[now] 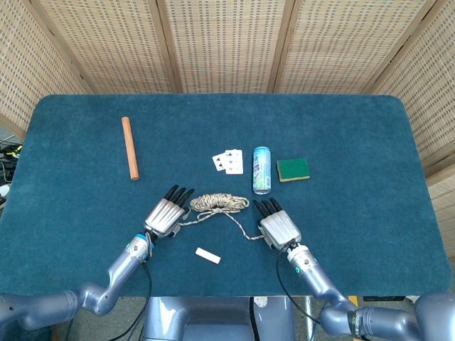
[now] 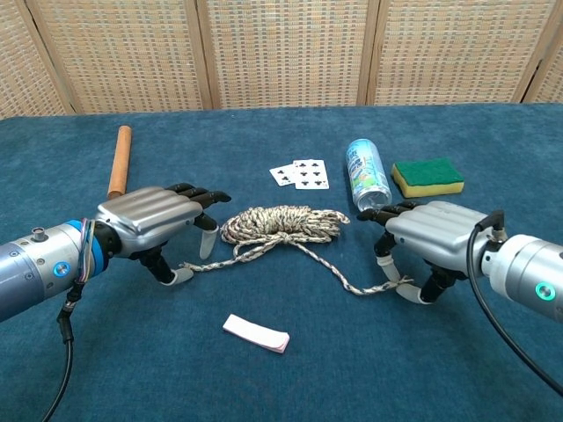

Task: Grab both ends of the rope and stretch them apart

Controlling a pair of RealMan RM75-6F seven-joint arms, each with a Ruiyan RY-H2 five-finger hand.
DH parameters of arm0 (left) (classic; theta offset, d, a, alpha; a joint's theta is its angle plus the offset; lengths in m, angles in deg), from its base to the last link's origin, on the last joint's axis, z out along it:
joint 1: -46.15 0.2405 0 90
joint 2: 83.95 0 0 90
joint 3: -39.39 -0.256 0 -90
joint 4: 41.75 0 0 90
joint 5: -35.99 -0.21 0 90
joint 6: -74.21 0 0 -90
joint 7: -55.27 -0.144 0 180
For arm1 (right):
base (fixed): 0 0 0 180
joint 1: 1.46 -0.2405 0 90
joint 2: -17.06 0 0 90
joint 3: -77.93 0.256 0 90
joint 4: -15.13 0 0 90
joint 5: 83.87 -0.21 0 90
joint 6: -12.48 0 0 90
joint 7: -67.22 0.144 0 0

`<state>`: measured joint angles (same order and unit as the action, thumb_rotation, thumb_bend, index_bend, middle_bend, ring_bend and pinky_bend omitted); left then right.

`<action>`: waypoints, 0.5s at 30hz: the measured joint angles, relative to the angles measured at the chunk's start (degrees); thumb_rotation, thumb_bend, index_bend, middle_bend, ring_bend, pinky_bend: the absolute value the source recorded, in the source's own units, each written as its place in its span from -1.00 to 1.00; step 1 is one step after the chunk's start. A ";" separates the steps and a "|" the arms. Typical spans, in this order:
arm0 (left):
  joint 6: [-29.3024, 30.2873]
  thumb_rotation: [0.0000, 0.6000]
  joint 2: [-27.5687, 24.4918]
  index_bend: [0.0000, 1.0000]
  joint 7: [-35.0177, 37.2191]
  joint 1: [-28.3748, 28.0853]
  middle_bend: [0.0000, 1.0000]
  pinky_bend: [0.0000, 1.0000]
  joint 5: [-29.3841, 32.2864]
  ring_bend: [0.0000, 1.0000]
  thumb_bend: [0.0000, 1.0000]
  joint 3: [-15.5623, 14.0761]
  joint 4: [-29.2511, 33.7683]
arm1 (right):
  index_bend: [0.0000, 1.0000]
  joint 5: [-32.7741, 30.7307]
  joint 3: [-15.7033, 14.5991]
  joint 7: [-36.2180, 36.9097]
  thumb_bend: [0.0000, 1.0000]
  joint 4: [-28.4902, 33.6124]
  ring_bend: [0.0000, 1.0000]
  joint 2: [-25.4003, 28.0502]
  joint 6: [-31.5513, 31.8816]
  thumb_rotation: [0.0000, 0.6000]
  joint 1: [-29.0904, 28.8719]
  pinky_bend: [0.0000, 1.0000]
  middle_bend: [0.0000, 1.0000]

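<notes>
The speckled rope lies as a coil (image 1: 217,202) (image 2: 281,224) mid-table, with two loose strands running toward me. My left hand (image 1: 165,215) (image 2: 149,224) hovers low over the left rope end (image 2: 186,269). Its thumb tip touches that end, and its other fingers reach out toward the coil. My right hand (image 1: 277,226) (image 2: 431,237) sits over the right rope end (image 2: 398,285), which lies between its thumb and a downturned finger. The fingers of my left hand are apart, and my right thumb and finger pinch the right end.
A wooden stick (image 1: 129,148) lies at the far left. Playing cards (image 1: 229,161), a can on its side (image 1: 261,170) and a green-yellow sponge (image 1: 293,169) lie behind the coil. A small white piece (image 1: 207,256) rests near the front edge.
</notes>
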<state>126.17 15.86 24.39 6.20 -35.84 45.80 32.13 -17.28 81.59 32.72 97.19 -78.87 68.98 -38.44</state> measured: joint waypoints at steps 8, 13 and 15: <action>0.01 1.00 0.36 -0.01 -0.60 -0.39 -1.00 -1.00 1.01 -1.00 -0.33 -0.53 0.00 | 0.32 -0.05 0.07 -0.06 -0.01 0.30 -1.00 0.16 0.11 1.00 -0.04 -1.00 -1.00; 0.13 1.00 0.49 0.01 -1.45 -0.57 -1.00 -1.00 1.50 -1.00 -0.26 -0.79 -0.05 | 0.32 -0.08 0.04 0.03 -0.01 0.34 -1.00 0.19 0.16 1.00 -0.01 -1.00 -1.00; 0.14 1.00 0.57 0.02 -1.96 -0.64 -1.00 -1.00 2.00 -1.00 -0.21 -0.91 -0.12 | 0.32 -0.06 -0.04 0.11 -0.02 0.27 -1.00 0.18 0.18 1.00 0.05 -1.00 -1.00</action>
<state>126.31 16.43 22.43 5.56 -33.84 44.88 32.01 -17.34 81.55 32.83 97.46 -78.70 69.16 -38.39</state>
